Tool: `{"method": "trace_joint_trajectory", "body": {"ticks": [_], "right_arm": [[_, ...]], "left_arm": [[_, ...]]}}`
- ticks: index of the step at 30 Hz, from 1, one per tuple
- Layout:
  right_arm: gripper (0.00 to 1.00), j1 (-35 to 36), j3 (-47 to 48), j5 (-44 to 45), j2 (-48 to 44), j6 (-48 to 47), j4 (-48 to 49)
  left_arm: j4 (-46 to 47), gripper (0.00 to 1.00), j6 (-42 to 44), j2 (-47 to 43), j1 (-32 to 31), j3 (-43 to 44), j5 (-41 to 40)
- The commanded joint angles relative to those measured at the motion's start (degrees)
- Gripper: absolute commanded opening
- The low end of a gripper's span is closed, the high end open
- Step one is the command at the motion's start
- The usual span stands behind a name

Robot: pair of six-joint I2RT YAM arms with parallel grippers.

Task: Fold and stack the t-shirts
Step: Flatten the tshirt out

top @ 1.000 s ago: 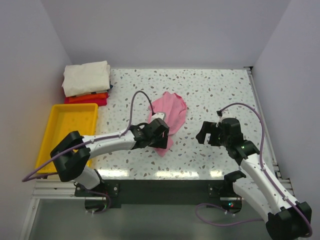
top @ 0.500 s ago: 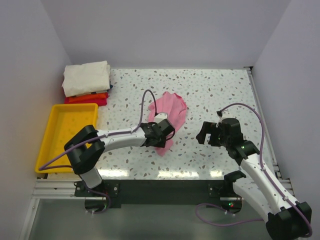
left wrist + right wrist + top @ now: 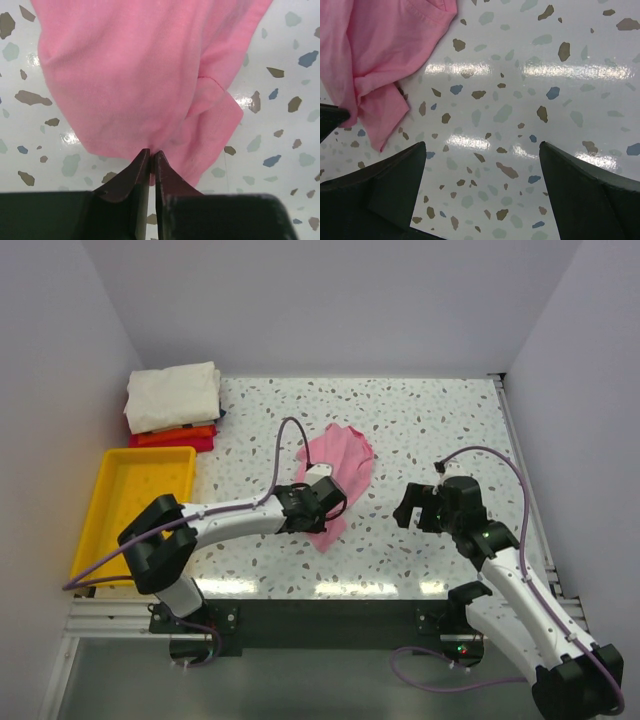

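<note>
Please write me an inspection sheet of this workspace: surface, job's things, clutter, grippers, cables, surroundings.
Surface: speckled glossy table, light glare near the front edge.
Job's things: pink t-shirt lies crumpled, unfolded, mid-table; cream-white shirt sits folded on top of the orange shirt and red shirt at the far left corner.
Clutter: yellow tray at the left edge.
Grippers: left gripper is shut on the pink t-shirt's near edge; right gripper is open over bare table, beside the shirt.
Cables: purple cable loops above each arm, clear of the cloth.
Surroundings: plain pale walls on three sides.
</note>
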Motion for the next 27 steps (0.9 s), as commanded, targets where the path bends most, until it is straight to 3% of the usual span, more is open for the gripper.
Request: {"method": "trace_joint_trajectory", "body": {"ticks": [1,3,11,17,22,27], "right_arm": [[0.99,0.09,0.26,0.59,0.2,-0.98,0.57],[0.99,0.09,0.27,0.42,0.11,-1.07,0.48],[0.99,0.09,0.53,-1.25,1.16,-1.77,0.83],[0.98,2.19,0.44,-8.29,3.09,-3.35,3.38],[0.98,20.98,2.63,1.81,7.57,-1.87,5.48],[0.98,35.64,6.32,10.06,20.57,0.16,10.15]], "left_arm": [[0.91,0.1,1.07,-5.96,-0.25,-1.28,1.01],[0.47,0.0,1.07,-8.15,-0.25,-1.72,1.01],[0.03,0.0,0.1,-15.28,0.46,-4.88,-4.87],[1.0,0.0,0.01,-19.15,3.27,-7.34,-5.05],[3.01,0.0,0.1,-21.61,8.71,-10.06,-3.12],[4.51,0.0,-0.78,-23.46,13.63,-13.22,-2.41]]}}
